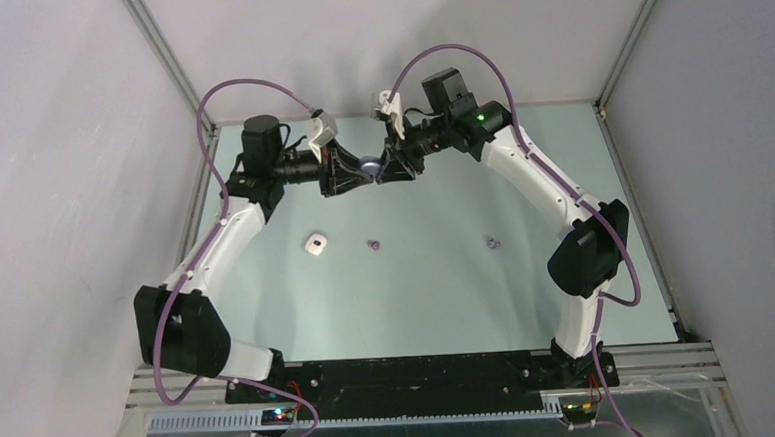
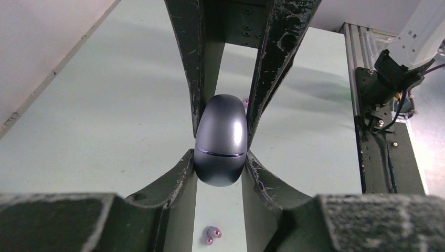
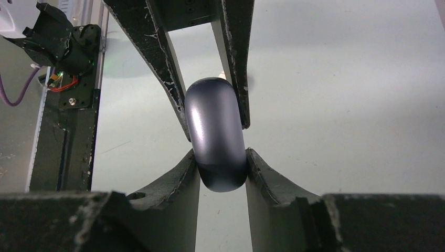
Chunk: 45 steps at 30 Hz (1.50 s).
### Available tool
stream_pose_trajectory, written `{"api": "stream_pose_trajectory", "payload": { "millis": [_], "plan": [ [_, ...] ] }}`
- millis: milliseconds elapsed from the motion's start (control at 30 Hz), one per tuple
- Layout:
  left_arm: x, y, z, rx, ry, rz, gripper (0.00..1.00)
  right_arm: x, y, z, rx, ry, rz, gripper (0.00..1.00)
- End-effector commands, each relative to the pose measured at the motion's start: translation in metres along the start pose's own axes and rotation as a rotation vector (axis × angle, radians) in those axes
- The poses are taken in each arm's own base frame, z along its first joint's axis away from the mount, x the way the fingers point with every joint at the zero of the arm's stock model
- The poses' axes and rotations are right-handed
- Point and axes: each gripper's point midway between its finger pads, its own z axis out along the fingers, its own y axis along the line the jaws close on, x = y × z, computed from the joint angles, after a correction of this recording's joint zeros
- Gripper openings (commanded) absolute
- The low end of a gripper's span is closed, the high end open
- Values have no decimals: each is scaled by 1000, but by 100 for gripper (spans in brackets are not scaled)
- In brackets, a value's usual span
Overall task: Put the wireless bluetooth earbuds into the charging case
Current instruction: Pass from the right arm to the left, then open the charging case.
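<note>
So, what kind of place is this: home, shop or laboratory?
Probably a laboratory robot cell: plain white walls in a metal frame enclose a pale green table, with the left arm and right arm bolted at its near edge.

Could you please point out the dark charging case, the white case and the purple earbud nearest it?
dark charging case (image 2: 220, 131), left wrist view, shell above the seam.
white case (image 1: 315, 244), top external view, its middle.
purple earbud (image 1: 372, 244), top external view, its middle.
</note>
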Motion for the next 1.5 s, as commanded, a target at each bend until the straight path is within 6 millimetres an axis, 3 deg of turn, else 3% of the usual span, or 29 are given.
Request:
{"api": "stream_pose_trajectory", "payload": {
  "millis": [0, 133, 500, 833, 1033, 1100, 1167, 1200, 1233, 1267, 1300, 1333, 1367, 1400, 1433, 1467],
  "plan": [
    [-16, -7, 3, 61, -41, 47, 2, -35, -2, -11, 45, -75, -29, 38],
    [-19, -9, 6, 102, -70, 78, 0, -48, -13, -22, 81, -130, 60, 52],
    [-31, -15, 10, 180, -175, 74, 0, -65, -57, -54, 131, -261, 312, 55],
    [-38, 0, 16, 165, -246, 20, 0, -79, -59, -73, 47, -326, 438, 57],
    [-41, 9, 18, 113, -278, -58, 0, -86, -48, -114, 47, -358, 411, 62],
    [-43, 11, 17, 93, -294, -94, 0, -77, -47, -130, 107, -340, 398, 61],
    [-48, 12, 16, 74, -312, -129, 0, -50, -53, -145, 219, -257, 263, 59],
    [-50, 11, 15, 67, -319, -136, 0, -25, -47, -148, 273, -173, 291, 56],
    [-51, 11, 14, 65, -320, -144, 0, -13, -47, -155, 314, -108, 157, 55],
    [-53, 8, 13, 64, -320, -147, 0, 24, -43, -154, 343, 5, 202, 51],
    [-54, 8, 12, 58, -321, -146, 0, 37, -40, -159, 353, 72, 98, 49],
    [-55, 7, 9, 50, -321, -152, 0, 73, -35, -160, 368, 185, 139, 44],
    [-56, 9, 8, 35, -327, -159, 0, 82, -29, -162, 369, 240, 88, 37],
    [-55, 8, 5, 22, -329, -176, 0, 111, -28, -162, 400, 329, 116, 34],
    [-56, 10, 3, 4, -337, -184, 0, 105, -30, -164, 457, 317, 100, 31],
    [-56, 9, -1, -10, -338, -196, 0, 131, -31, -164, 512, 372, 158, 30]
  ]
}}
